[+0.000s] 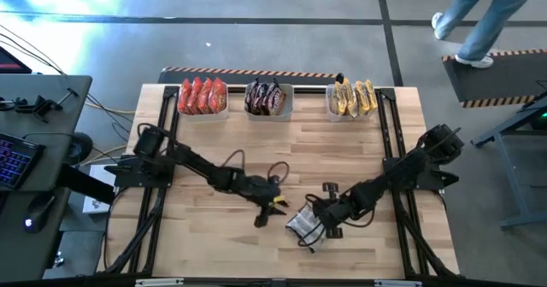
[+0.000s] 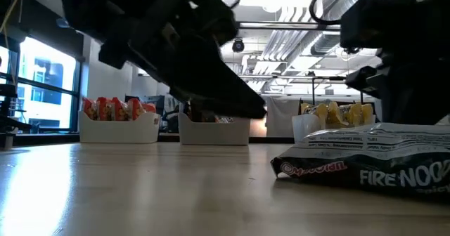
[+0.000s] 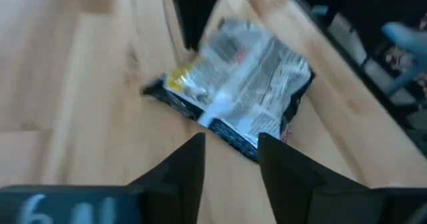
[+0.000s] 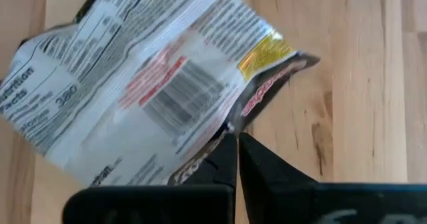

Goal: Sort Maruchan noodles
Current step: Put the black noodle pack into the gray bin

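- High view: one wooden bench [image 1: 214, 142] carries three pale bins in a row along its far edge, plus one loose packet near the near edge, right of centre
- Left bin [image 1: 203, 109], nearest the far-left corner: four red-orange packets [image 1: 202, 94], standing on edge
- Middle bin [image 1: 269, 108]: dark packets [image 1: 266, 97] standing on edge; the count cannot be read with certainty, about three
- Right bin [image 1: 350, 108], towards the far-right corner: yellow packets [image 1: 353, 96] standing on edge, about four
- Loose silver-and-dark packet [image 1: 302, 224]: one, lying flat on the bench between the two grippers; the low view shows white lettering on its dark face, and the right wrist view shows its silver printed back with a barcode
- Left gripper [image 3: 230, 159]: positioned just beside the loose packet on its left; the left wrist view shows the two fingers [image 3: 187, 167] standing partly apart with bare bench between them and nothing held; the packet lies just ahead of the fingertips
- Right gripper [image 4: 236, 147]: positioned at the loose packet's right side; the right wrist view shows the fingertips pressed together, at the packet's edge with nothing held
- Beyond the far-right corner of the bench: one person's legs [image 1: 479, 18] on the floor
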`<state>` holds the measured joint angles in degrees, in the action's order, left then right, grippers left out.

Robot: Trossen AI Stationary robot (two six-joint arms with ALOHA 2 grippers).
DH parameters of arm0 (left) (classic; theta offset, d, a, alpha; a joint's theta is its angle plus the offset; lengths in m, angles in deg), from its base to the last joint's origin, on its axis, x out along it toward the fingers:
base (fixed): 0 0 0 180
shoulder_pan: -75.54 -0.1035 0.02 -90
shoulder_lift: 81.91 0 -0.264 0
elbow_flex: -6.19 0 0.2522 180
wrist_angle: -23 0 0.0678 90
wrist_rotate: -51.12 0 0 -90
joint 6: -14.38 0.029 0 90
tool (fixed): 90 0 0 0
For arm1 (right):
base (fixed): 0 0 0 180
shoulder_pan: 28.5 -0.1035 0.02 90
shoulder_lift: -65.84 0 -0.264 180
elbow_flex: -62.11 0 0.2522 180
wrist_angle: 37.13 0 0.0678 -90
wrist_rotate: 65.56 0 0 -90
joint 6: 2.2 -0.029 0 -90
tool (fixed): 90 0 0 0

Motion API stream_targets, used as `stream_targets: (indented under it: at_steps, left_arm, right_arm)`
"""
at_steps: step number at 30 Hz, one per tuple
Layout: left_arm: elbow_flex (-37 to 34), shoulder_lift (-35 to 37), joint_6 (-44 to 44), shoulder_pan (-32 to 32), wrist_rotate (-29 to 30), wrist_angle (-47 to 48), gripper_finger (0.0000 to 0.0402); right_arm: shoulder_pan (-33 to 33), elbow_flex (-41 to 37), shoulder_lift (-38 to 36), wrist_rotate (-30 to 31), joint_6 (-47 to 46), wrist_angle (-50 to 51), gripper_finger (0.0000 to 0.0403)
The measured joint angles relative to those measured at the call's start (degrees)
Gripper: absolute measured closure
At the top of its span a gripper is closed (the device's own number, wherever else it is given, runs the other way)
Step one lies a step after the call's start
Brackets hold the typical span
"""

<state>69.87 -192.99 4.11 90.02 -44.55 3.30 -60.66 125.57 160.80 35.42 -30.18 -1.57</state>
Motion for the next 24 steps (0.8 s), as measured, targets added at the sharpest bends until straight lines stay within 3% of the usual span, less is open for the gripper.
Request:
stream_targets:
  at_steps: [7,11,17,24]
  left_arm:
    - [8.90,-5.11,0.36,2.45,-0.13,13.70,0.0225]
    - [10.66,-5.54,0.49,3.81,1.23,14.63,0.0209]
    - [11.75,-5.81,1.05,4.62,4.78,13.87,0.0211]
    - [15.27,-10.98,1.40,4.85,6.62,14.03,0.0226]
  right_arm:
    - [1.04,-0.04,-0.01,0.87,2.16,-0.61,0.0403]
    - [1.04,-0.04,-0.01,1.71,3.06,-1.76,0.0403]
    - [1.04,-0.04,-0.01,2.65,5.55,-4.33,0.0403]
    - [1.04,0.07,-0.01,4.08,6.05,-6.62,0.0403]
